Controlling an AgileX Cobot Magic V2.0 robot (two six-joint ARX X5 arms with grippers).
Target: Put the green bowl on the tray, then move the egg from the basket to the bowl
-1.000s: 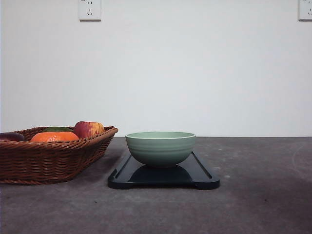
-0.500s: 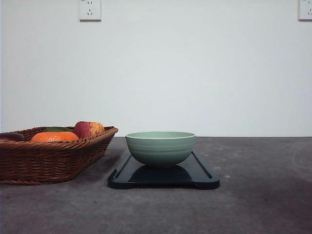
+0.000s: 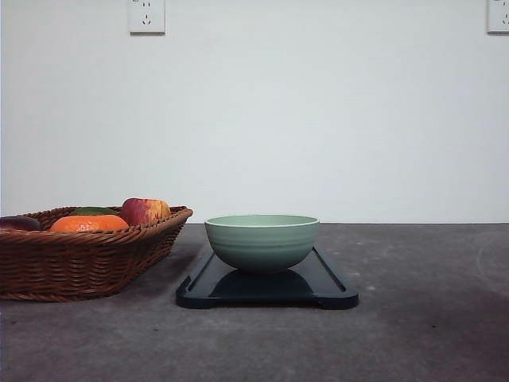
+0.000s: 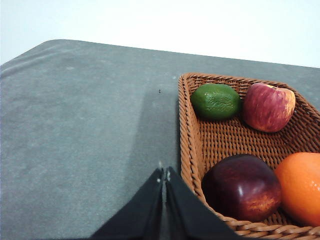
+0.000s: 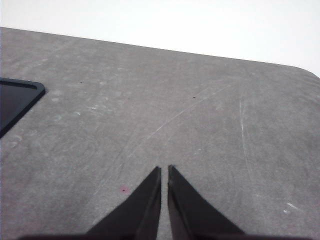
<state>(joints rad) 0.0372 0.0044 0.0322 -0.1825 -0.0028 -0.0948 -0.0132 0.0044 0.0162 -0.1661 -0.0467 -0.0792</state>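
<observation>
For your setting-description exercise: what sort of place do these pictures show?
Probably an indoor test bench, not a home kitchen: a bare grey table, a plain white wall with power sockets, and a few props.

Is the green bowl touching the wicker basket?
Apart. The front view shows bare table between the green bowl, sitting on the tray, and the basket.

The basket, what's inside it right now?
The basket holds a green lime-like fruit, a red apple, a dark red fruit and an orange. No egg shows; part of the basket lies out of view.
</observation>
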